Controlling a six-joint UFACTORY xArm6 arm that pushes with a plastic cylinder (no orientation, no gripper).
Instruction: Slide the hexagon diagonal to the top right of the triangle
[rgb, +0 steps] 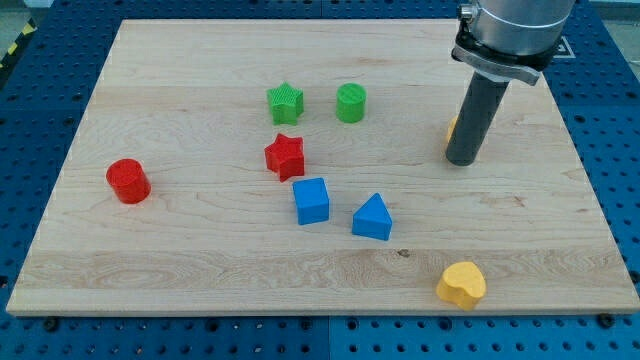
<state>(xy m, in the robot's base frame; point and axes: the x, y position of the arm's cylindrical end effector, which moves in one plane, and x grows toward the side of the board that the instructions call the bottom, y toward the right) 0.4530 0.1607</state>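
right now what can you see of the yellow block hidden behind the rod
Only a thin orange-yellow sliver shows, peeking out at the view's left edge of the dark rod, near the board's top right area. Most of it is hidden behind the rod, so its shape cannot be made out. It sits on the wooden board, slightly above my tip in the view. It looks pressed against the rod, though contact cannot be confirmed. No other block is near it.

No legible text, labels, brands, numbers or signs were noted anywhere. The wooden board (330, 250) was unmarked, the coloured blocks carried no lettering, and the arm's housing at 1 o'clock showed no readable marking.
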